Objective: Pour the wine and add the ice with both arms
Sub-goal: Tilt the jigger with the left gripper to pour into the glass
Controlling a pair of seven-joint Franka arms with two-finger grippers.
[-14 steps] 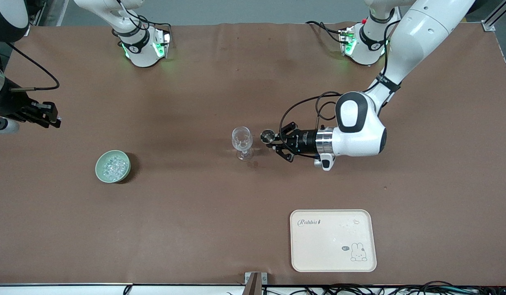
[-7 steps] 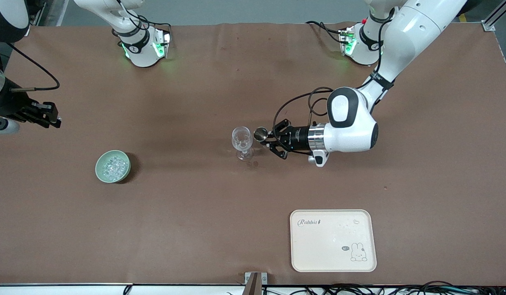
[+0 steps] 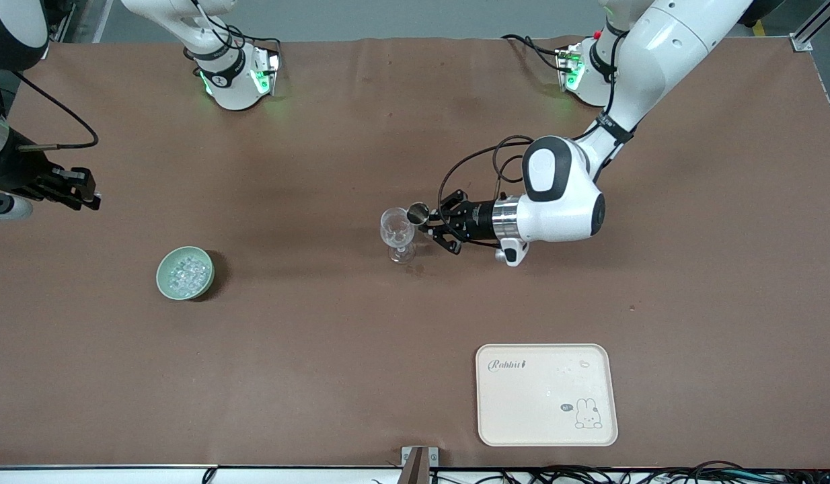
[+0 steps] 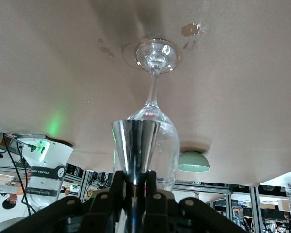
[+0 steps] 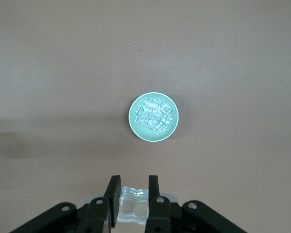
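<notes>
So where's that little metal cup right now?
The left gripper holds the metal cup tipped at the wine glass rim, mid-table in the front view.

The left gripper point(image 4: 135, 187) fingers point(image 4: 117, 182) clamp a steel jigger point(image 4: 134, 148) against the wine glass point(image 4: 153, 104).

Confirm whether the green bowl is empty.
No, the green bowl holds a heap of clear ice chunks.
</notes>
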